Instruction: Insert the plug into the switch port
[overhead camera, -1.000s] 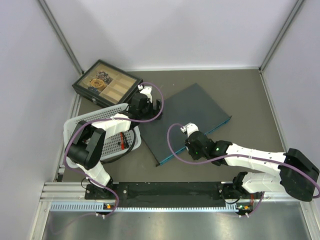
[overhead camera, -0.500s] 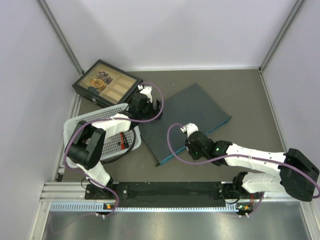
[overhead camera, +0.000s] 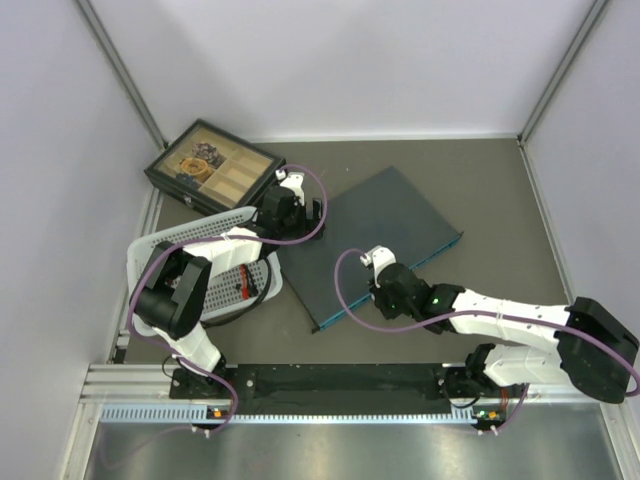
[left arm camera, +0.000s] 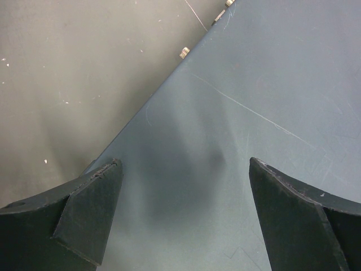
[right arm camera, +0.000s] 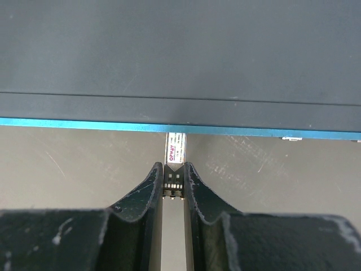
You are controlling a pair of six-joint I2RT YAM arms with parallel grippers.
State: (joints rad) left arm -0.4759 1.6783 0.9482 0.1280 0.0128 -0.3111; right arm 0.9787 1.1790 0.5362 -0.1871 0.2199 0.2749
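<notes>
- Plug, a slim metal module with a white label, is pinched between the dark, scuffed fingers of the right hand; its tip is at the thin teal edge of the flat, scratched blue-grey metal switch.
- Since the earlier frame, only a slight shift of the right hand is seen.
- Its long axis is set square to that edge and pointed into it.
- Over the switch's top, the left hand is held wide.

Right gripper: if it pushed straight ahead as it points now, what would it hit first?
The teal edge of the switch; the plug held by the right gripper reaches it, depth unclear.
</notes>
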